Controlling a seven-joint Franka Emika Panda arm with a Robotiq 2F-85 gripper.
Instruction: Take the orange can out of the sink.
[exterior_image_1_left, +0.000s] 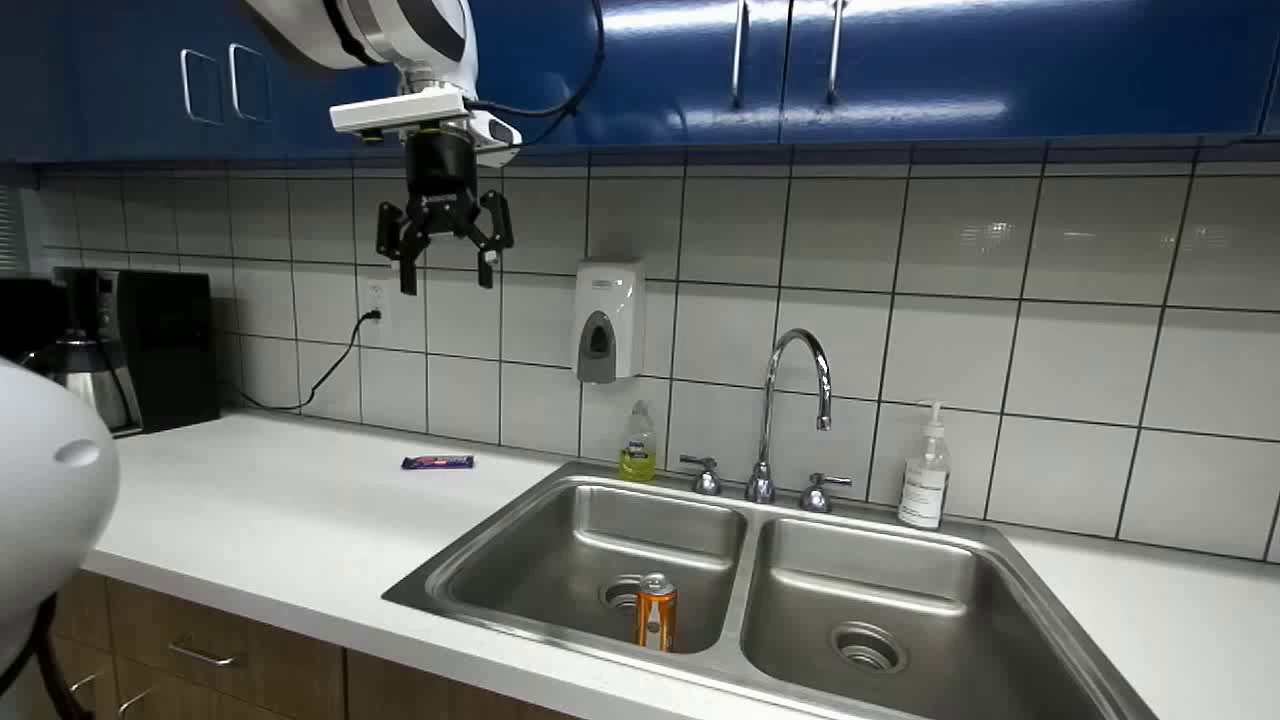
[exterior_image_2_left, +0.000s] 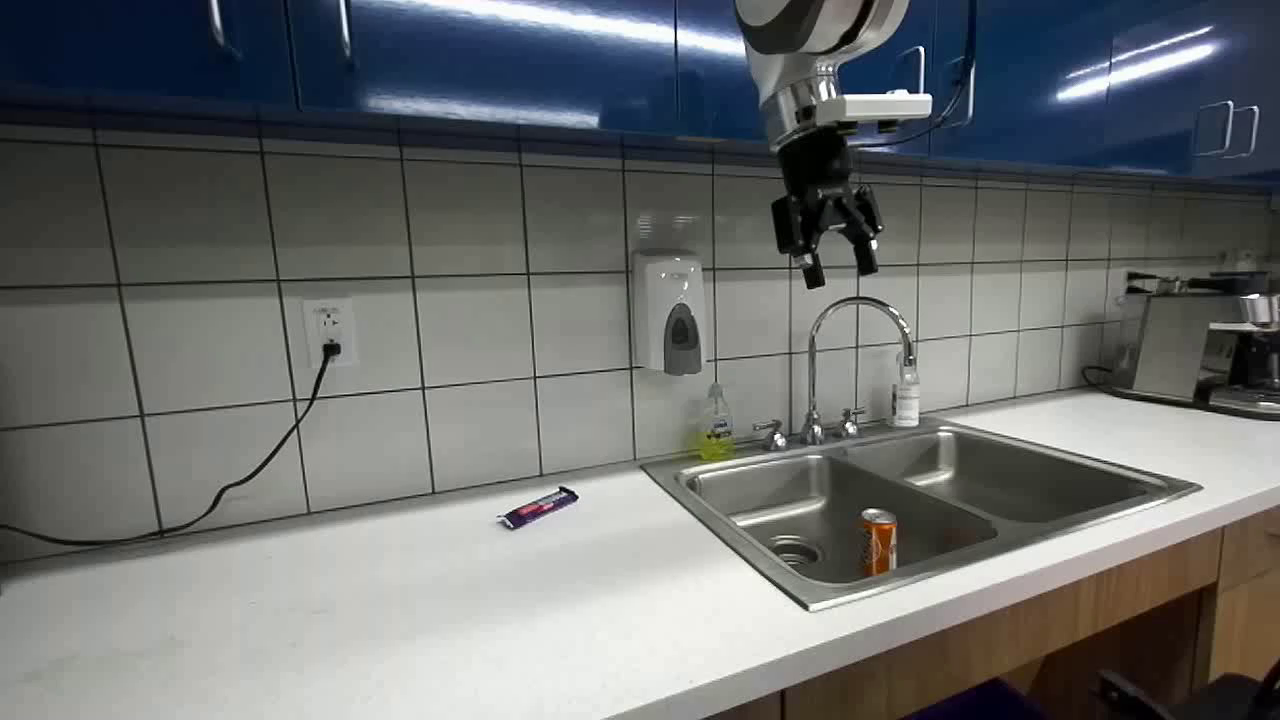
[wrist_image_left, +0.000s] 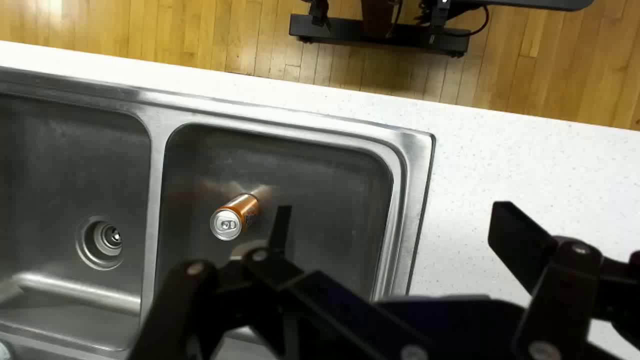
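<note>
In an exterior view, far left: black appliance (exterior_image_1_left: 168, 350) on white counter (exterior_image_1_left: 270, 500). Left of centre, purple bar (exterior_image_1_left: 437, 462) lying flat; upper left, gripper (exterior_image_1_left: 447, 278) pointing down, fingers (exterior_image_1_left: 408, 278) spread apart, wall tile (exterior_image_1_left: 540, 340) showing between. Centre: dispenser (exterior_image_1_left: 610, 320) on the wall, dish soap (exterior_image_1_left: 637, 455) lower down. Lower centre: can (exterior_image_1_left: 656, 615), orange, upright in the sink (exterior_image_1_left: 738, 605), left basin, near the drain (exterior_image_1_left: 616, 591), well apart from the gripper. Right of it, faucet (exterior_image_1_left: 767, 420), then pump bottle (exterior_image_1_left: 923, 480) at the sink's back edge.
</note>
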